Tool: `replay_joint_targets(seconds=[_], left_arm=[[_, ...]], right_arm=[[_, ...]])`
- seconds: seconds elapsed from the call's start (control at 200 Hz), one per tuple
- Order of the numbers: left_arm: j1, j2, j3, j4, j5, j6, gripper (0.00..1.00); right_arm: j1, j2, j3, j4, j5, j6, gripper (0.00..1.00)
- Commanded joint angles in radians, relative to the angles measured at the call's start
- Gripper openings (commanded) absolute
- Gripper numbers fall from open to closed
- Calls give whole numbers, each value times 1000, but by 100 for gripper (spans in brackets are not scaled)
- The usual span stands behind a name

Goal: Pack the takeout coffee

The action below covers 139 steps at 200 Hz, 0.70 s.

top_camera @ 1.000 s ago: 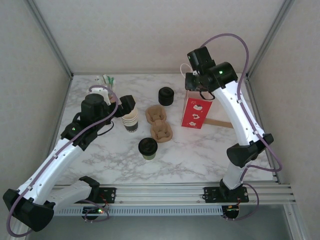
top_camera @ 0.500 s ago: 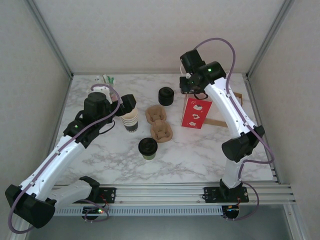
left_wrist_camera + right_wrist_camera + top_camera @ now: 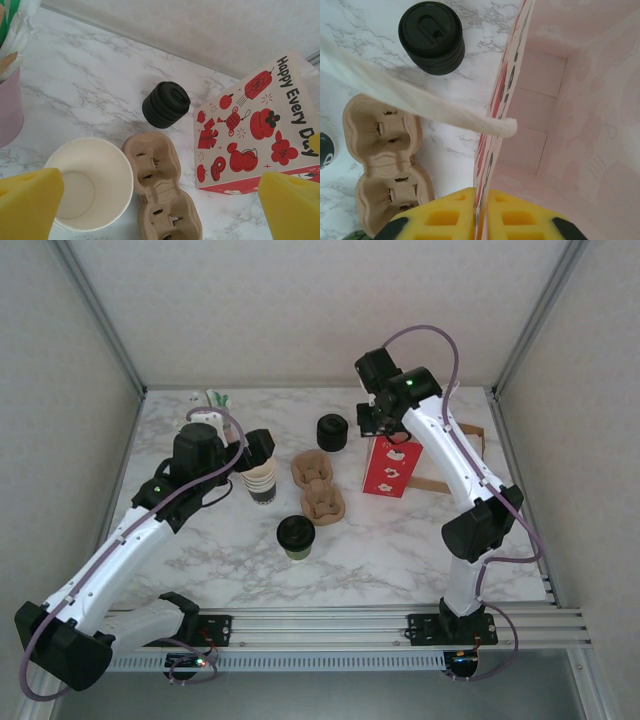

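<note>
The takeout coffee [image 3: 296, 537], a small cup with its black lid on, stands on the marble table near the front middle, away from both grippers. My left gripper [image 3: 255, 450] is open beside the taller stack of cups [image 3: 262, 482]. In the left wrist view its yellow fingers [image 3: 27, 202] spread wide above the stack's open mouth [image 3: 85, 190], holding nothing. My right gripper [image 3: 372, 425] is at the top left edge of the red paper bag [image 3: 390, 468]. Its yellow pads [image 3: 445, 217] are shut on the bag's wall [image 3: 492, 130], and the bag's pale inside [image 3: 555, 115] stands open.
A black stack of spare lids [image 3: 332, 431] sits behind one brown pulp carrier for two cups. A pink holder with straws [image 3: 7, 95] stands at the back left. The bag's white cord handle [image 3: 420, 97] crosses the right wrist view. Frame posts line both sides.
My right gripper has moved down to the bag's top edge and closed on its wall. The left arm has shifted slightly near the cup stack, still open.
</note>
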Motion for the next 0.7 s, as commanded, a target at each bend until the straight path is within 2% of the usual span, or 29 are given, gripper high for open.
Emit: replay_joint_targets(seconds=[0.0,0.195,0.305,0.691], left_arm=[[6,8,3,18,0,9,100],[5,15,2,23,2,5,100],[6,17,2,24,1,2,100],[5,18,1,26,10,-9,99]], right_arm=[[14,-26,-22,4,-8,-55,11],[42,-81,-76,35,-7,-148,7],[65,-124,-126,61,-4,-196,1],[98,-247,-270,81,-23,-300,2]])
